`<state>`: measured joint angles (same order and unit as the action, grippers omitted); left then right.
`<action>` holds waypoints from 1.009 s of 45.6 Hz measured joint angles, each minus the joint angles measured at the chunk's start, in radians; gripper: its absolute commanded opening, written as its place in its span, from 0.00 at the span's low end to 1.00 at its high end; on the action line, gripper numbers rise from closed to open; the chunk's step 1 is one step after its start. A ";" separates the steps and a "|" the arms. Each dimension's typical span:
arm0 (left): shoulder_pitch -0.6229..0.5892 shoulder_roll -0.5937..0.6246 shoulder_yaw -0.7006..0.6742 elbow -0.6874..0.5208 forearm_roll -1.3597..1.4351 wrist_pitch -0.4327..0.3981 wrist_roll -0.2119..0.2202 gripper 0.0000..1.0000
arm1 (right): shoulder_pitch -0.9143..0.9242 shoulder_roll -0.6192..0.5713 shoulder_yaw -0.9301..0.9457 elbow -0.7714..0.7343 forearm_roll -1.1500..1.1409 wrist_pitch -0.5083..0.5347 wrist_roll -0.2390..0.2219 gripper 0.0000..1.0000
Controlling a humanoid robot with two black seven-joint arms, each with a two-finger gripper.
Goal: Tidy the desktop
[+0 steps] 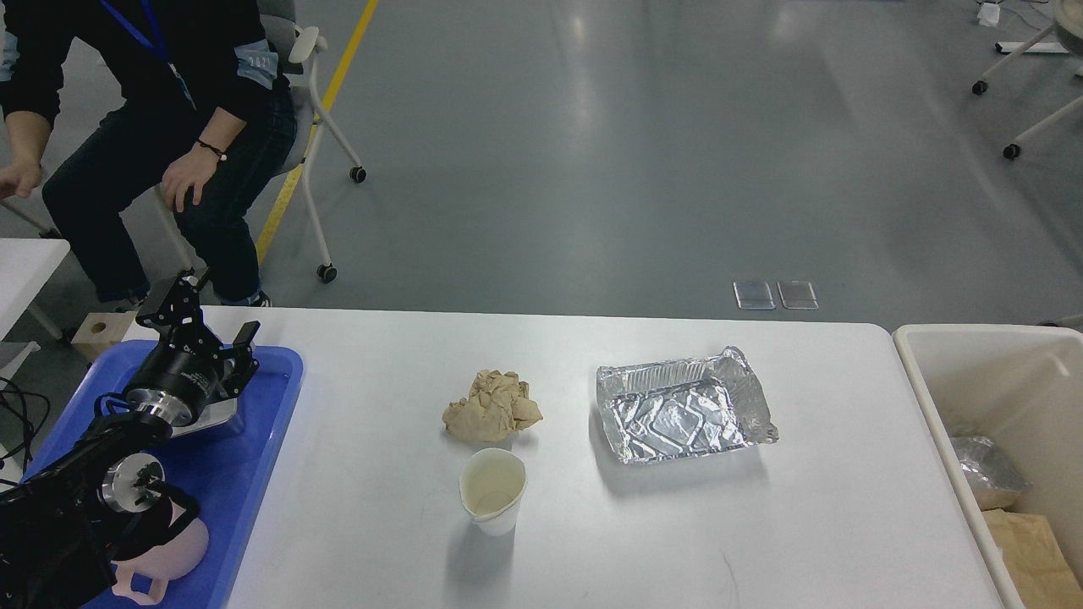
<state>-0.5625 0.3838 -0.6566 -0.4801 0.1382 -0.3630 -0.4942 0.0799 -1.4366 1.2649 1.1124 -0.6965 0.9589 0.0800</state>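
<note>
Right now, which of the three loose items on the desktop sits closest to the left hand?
The crumpled brown paper is nearest the left hand, left of the foil tray and behind the paper cup.

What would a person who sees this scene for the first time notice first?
The shiny crumpled foil tray draws the eye first, lying right of centre on the white desktop. Left of it sit a wad of brown paper and, just in front of that, an upright paper cup. At the far left, the left claw hangs open over a blue tray.
</note>
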 measured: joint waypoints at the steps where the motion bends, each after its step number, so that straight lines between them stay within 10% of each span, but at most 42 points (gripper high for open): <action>1: 0.000 0.000 0.002 0.000 0.000 0.001 0.000 0.98 | 0.000 0.009 0.000 0.018 -0.020 -0.005 -0.001 1.00; 17: 0.014 -0.001 0.008 0.000 0.000 0.005 -0.003 0.98 | -0.012 0.200 -0.004 0.280 -0.356 -0.364 -0.043 1.00; 46: 0.021 -0.007 0.030 0.002 0.001 0.005 -0.001 0.98 | -0.063 0.270 -0.006 0.575 -0.453 -0.322 -0.075 1.00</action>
<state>-0.5418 0.3765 -0.6269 -0.4786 0.1396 -0.3584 -0.4956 0.0165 -1.1665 1.2588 1.6874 -1.1498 0.6371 0.0047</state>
